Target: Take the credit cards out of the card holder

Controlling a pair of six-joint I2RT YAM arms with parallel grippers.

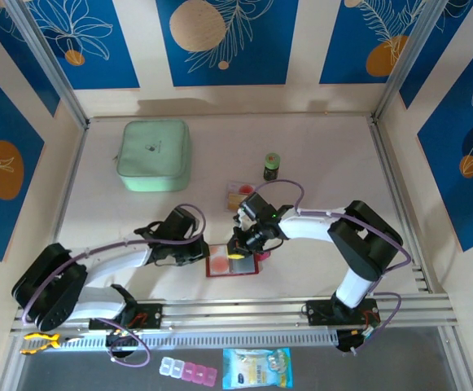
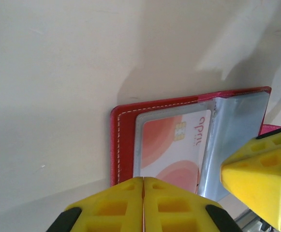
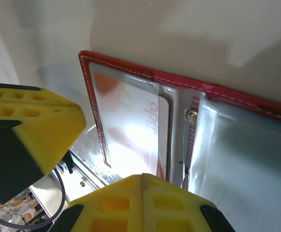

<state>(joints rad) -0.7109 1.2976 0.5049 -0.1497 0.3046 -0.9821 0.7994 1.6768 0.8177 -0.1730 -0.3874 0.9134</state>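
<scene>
With left gripper (image 2: 143, 203) and right gripper (image 3: 142, 198) both pinched together at open card holder (image 2: 123, 140): may shove holder sideways or buckle clear sleeve (image 2: 237, 130), leaving credit card (image 2: 171, 145) stuck inside.

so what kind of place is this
Most likely a robot test booth, not a home: two robot arms bolted to an aluminium rail at the edge of a white table, blue flower-print wall panels around it, and props like the open red card holder and mint-green pouch.
</scene>
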